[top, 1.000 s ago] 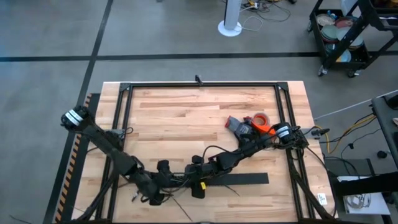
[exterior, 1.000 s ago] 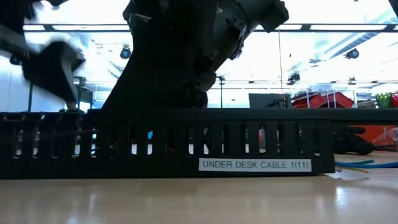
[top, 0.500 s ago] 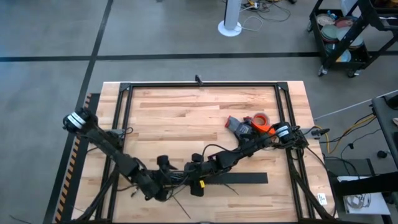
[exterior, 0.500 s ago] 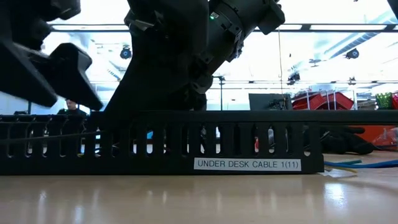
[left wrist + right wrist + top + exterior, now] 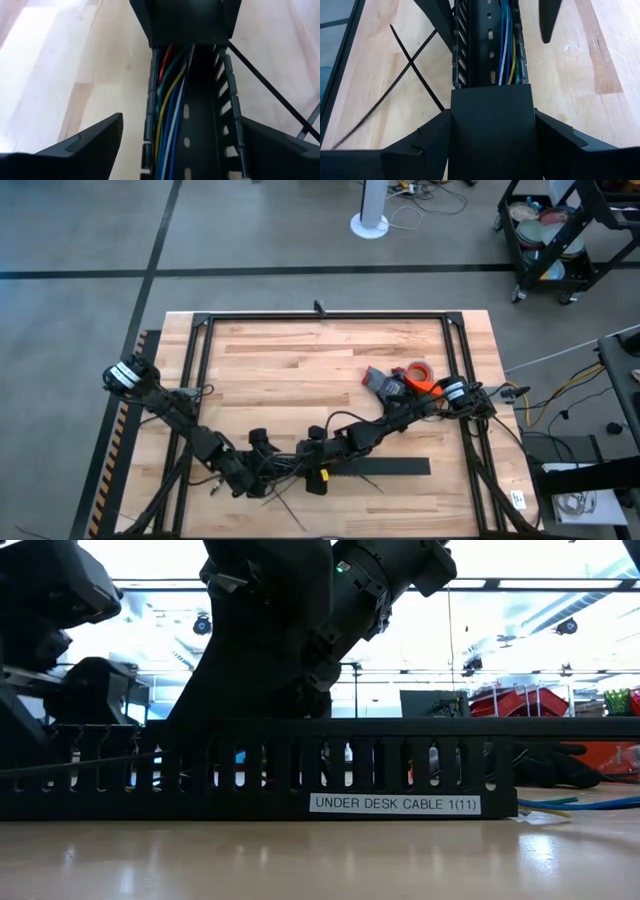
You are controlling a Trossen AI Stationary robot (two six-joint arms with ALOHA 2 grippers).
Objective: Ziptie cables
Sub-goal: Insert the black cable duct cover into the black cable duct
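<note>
Two robot arms meet over a black duct near the front edge of a wooden table.

Coloured cables (red, green, yellow, blue) lie lengthwise inside the open duct. The left gripper has its fingers spread wide, one on each side of the duct, touching nothing. The right gripper straddles the duct, fingers closed on the sides of a flat black cover piece. Two crossed zipties rest on the table beside the duct.
</note>
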